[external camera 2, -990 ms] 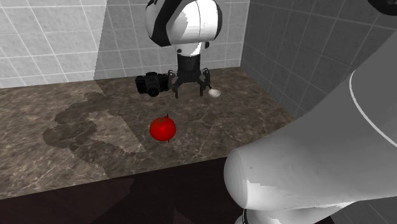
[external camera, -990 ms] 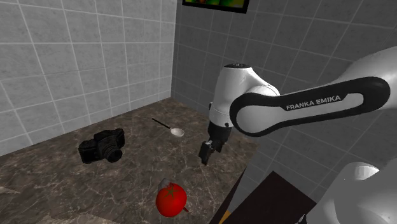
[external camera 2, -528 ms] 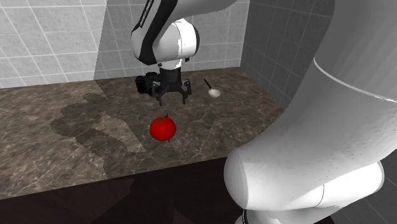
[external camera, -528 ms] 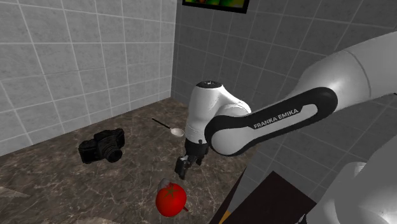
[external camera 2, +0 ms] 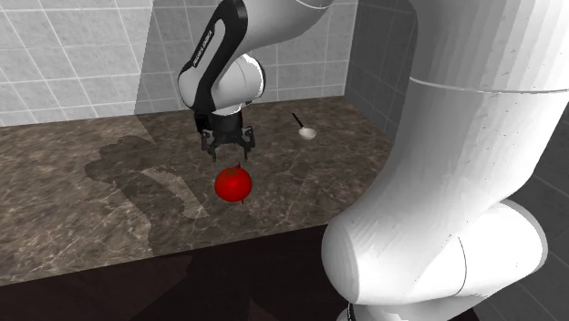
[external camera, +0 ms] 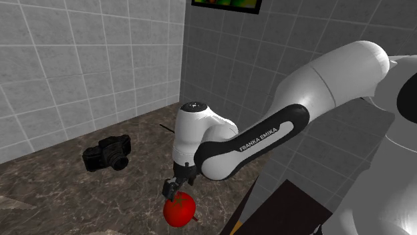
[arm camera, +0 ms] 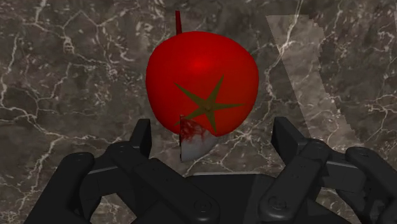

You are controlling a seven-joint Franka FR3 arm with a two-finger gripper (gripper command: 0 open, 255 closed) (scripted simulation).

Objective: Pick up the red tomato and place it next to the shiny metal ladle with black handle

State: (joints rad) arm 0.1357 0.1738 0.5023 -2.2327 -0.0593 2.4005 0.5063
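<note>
The red tomato with a green star-shaped calyx rests on the dark marble counter. My black gripper hangs just above it, open, with the tomato ahead of the spread fingers and not touched by them. From the second exterior view, the gripper sits directly over the tomato. The ladle, a small pale bowl with a thin dark handle, lies further back on the counter near the grey tiled wall.
A black camera stands on the counter at the shoulder view's left, near the tiled wall. The counter's front edge drops to a dark floor. My white arm stretches across the shoulder view's right half.
My gripper has travelled from near the ladle, past the camera, toward the counter's front and down to just above the tomato. It stayed open. The tomato has not moved.
</note>
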